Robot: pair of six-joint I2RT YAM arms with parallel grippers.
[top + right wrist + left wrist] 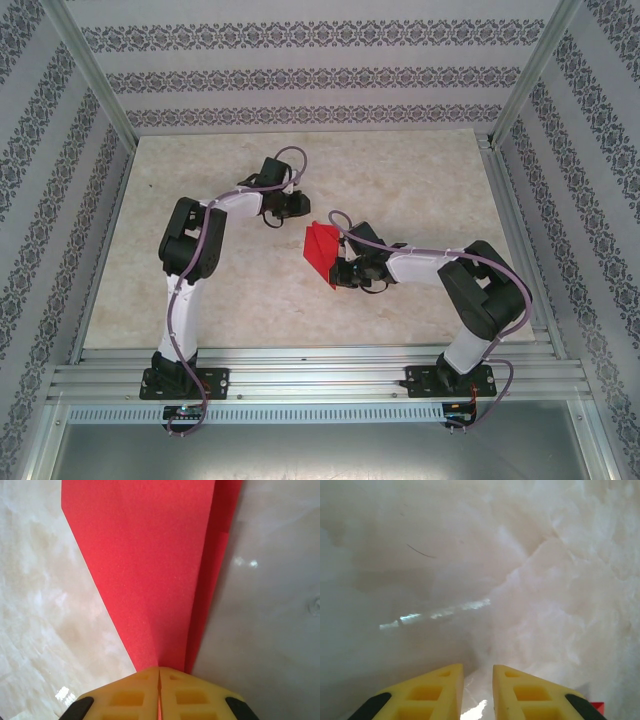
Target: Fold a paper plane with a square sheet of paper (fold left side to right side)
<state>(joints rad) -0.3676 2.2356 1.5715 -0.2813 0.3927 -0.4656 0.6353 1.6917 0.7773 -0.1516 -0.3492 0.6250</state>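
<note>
The right claw point(337, 270) is clamped shut on the red paper point(321, 250), which is folded into a pointed shape and sits near the middle of the bench point(420, 180). In the right wrist view the paper point(150, 570) narrows down into the closed yellow fingertips of the claw point(159, 680) and fans out away from them over the marbled bench top. The left claw point(291, 205) is just beyond the paper and apart from it. Its fingers point(440, 690) stand a narrow gap apart with nothing between them.

Bright, even light; the left wrist view is hazy, with glare streaking the table point(545, 580).
</note>
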